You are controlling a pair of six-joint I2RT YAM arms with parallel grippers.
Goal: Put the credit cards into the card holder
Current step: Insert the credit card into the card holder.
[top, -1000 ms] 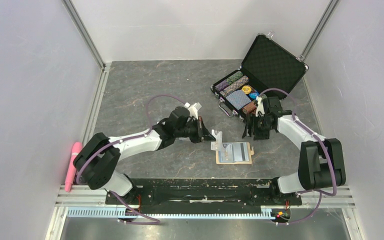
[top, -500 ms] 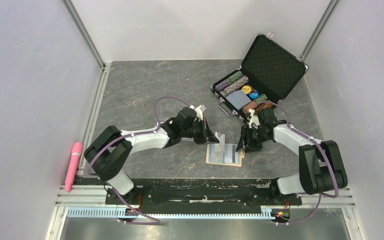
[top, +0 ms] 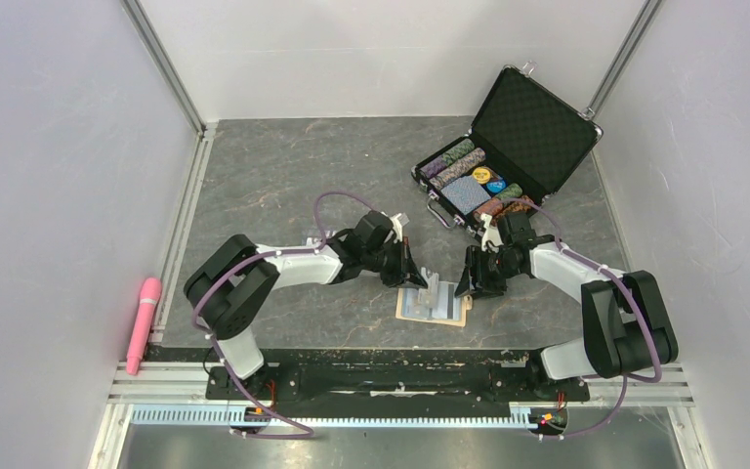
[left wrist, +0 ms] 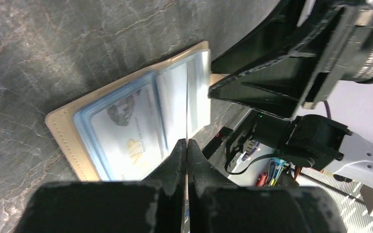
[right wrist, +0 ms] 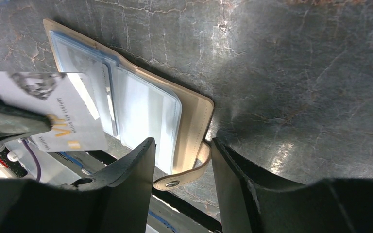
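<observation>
left claw [left wrist: 186, 145] pinches a credit card [right wrist: 53, 116] edge-on, card holder [left wrist: 58, 127] open under its tips; right claw [right wrist: 179, 143] gapes astride the snap strap [right wrist: 187, 171]. I'd tilt the card toward a pocket mouth, slide slowly.

card holder [right wrist: 196, 114]: tan, pale blue lining | credit card [right wrist: 53, 114]: silvery-white, gold mark | table [top: 283, 176]: grey marbled

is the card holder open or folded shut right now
Open: the card holder lies spread flat, light blue pockets facing up, its snap strap unfastened and sticking out past the edge.
</observation>
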